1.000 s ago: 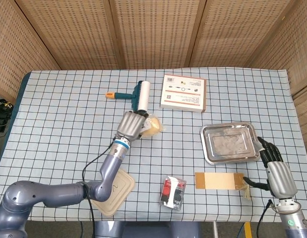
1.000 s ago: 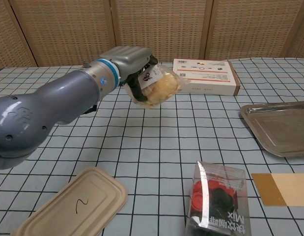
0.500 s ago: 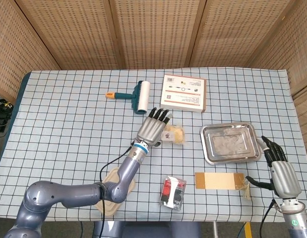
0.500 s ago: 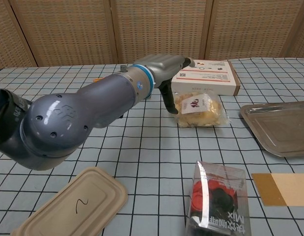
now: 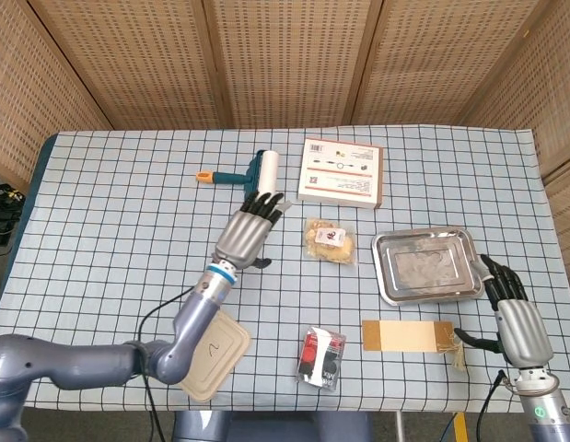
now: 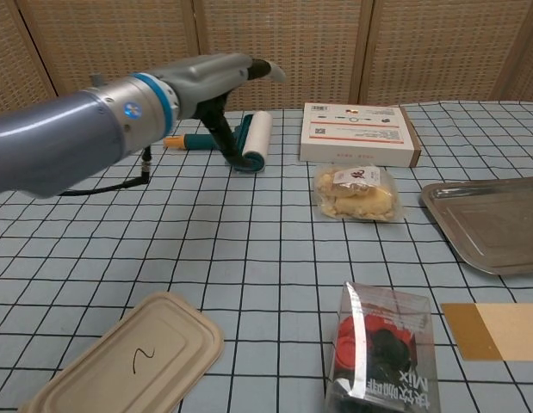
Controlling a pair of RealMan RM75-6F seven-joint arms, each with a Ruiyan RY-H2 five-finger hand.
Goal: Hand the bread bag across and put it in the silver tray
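The bread bag [image 5: 329, 239] [image 6: 356, 192], clear plastic with pale rolls and a small label, lies on the checked cloth between my left hand and the silver tray [image 5: 388, 284] [image 6: 455, 219]. My left hand [image 5: 248, 233] [image 6: 216, 79] hovers to the left of the bag, fingers spread, holding nothing. Over at the table's right front edge, my right hand [image 5: 515, 318] shows in the head view only; it stands empty with fingers apart, beside the tray's right corner.
A white box [image 5: 340, 172] and a lint roller [image 5: 254, 177] lie at the back. A snack packet [image 5: 321, 357], a brown card [image 5: 404, 334] and a beige lid [image 5: 209, 354] sit near the front edge.
My left hand carried the bread bag rightward, set it down beside the tray, let go and drew back to the left. The right hand barely moved.
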